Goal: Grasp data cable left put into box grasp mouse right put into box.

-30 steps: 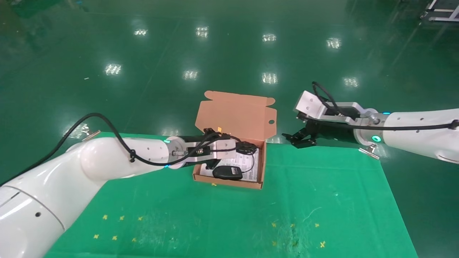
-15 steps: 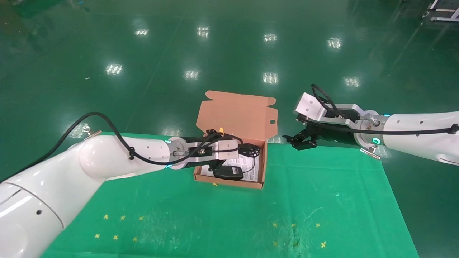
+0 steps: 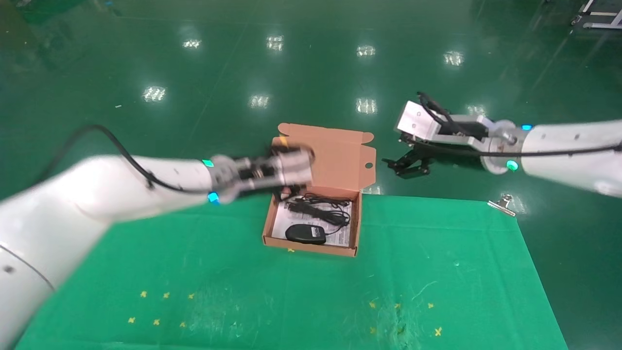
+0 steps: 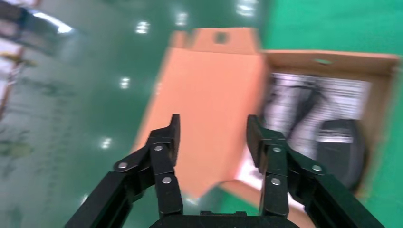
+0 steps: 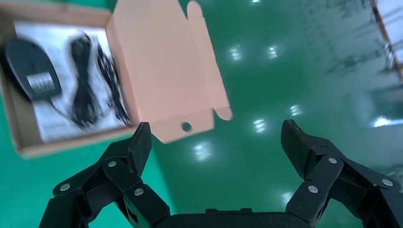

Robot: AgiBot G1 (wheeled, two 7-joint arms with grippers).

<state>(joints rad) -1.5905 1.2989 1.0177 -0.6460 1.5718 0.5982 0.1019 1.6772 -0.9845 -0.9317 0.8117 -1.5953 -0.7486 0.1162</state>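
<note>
While the cable and mouse lie inside the box near the counter's far edge, the left hand hovers above it, empty and open, and the right hand hangs wide open beyond that edge.

One box, one mouse, one data cable, two hands.

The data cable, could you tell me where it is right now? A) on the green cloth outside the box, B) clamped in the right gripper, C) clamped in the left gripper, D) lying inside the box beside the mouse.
D: the data cable lies on the leaflet inside the box, just behind the mouse, while the left gripper and the right gripper are both open and empty.
</note>
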